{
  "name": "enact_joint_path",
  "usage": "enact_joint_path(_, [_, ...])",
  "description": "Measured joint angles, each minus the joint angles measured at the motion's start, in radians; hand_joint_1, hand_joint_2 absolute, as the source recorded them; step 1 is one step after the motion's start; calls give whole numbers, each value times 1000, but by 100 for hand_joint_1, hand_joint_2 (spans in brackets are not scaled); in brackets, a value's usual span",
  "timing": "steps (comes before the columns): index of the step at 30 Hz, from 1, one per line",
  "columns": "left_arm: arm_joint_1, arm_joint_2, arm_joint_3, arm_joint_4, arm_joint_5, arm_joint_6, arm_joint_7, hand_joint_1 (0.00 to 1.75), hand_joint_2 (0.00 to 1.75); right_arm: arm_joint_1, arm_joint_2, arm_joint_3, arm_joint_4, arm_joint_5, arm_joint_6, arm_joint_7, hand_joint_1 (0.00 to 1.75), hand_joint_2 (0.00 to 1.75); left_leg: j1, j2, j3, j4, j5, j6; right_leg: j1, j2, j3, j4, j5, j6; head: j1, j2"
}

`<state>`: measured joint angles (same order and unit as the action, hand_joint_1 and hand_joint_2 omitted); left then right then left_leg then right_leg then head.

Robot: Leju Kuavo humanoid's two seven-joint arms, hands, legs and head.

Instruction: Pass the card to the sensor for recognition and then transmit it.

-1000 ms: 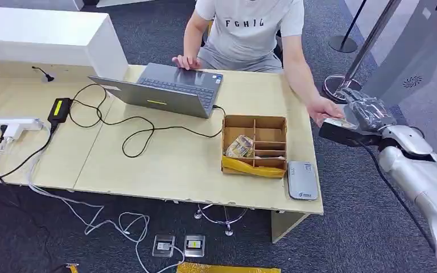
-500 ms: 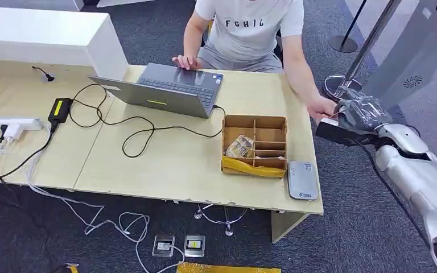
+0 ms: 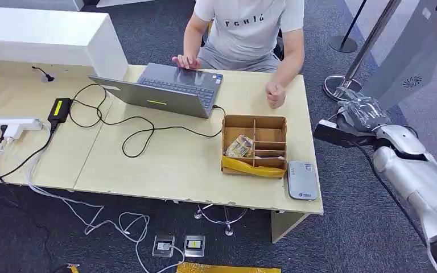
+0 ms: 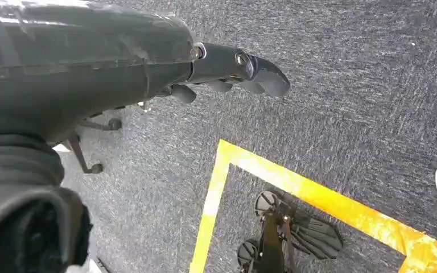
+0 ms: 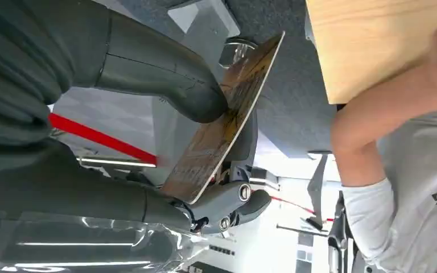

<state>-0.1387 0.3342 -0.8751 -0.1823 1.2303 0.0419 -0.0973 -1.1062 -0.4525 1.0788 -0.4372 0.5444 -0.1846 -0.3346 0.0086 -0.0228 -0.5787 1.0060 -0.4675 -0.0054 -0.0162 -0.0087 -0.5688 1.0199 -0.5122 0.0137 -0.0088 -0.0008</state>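
Right hand (image 5: 205, 165) clamps card (image 5: 222, 122) between thumb and fingers, off the tabletop (image 3: 176, 165) edge at 3 o'clock. Sensor (image 3: 302, 180) lies at 5 o'clock. Left hand (image 4: 227, 68) hangs, holding nothing, fingers nearly straight. Risk: edge pinch looks thin; card could slip while swinging toward the sensor.

Counted on and around the desk

One laptop (image 3: 168, 87), one compartmented wooden box (image 3: 255, 144), one grey card reader (image 3: 302, 180), one card (image 5: 223, 119) and one seated person (image 3: 250, 31) are seen; two small devices (image 3: 178, 245) are counted on the floor.
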Motion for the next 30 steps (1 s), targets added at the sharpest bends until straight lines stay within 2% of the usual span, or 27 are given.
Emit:
enact_joint_path(14, [0, -12, -3, 0, 18, 38, 13, 0, 0, 99, -1, -43, 3, -65, -39, -12, 175, 175, 0, 3, 0, 0, 0, 0, 0, 3, -1, 0, 0, 0, 0, 0])
enact_joint_path(24, [0, -17, -3, 0, 29, 42, 18, 0, 0, 215, -21, -99, -130, -82, -39, 41, 175, 175, 0, 3, 0, 0, -1, 0, 0, 4, -1, 0, 0, 0, 0, 0])
enact_joint_path(30, [0, -19, -3, 0, 38, 42, 18, 0, 0, 260, -35, -105, -211, -66, -17, 74, 175, 175, 0, 4, 1, 0, -1, 0, 0, 4, -1, 0, 0, 0, 0, 0])
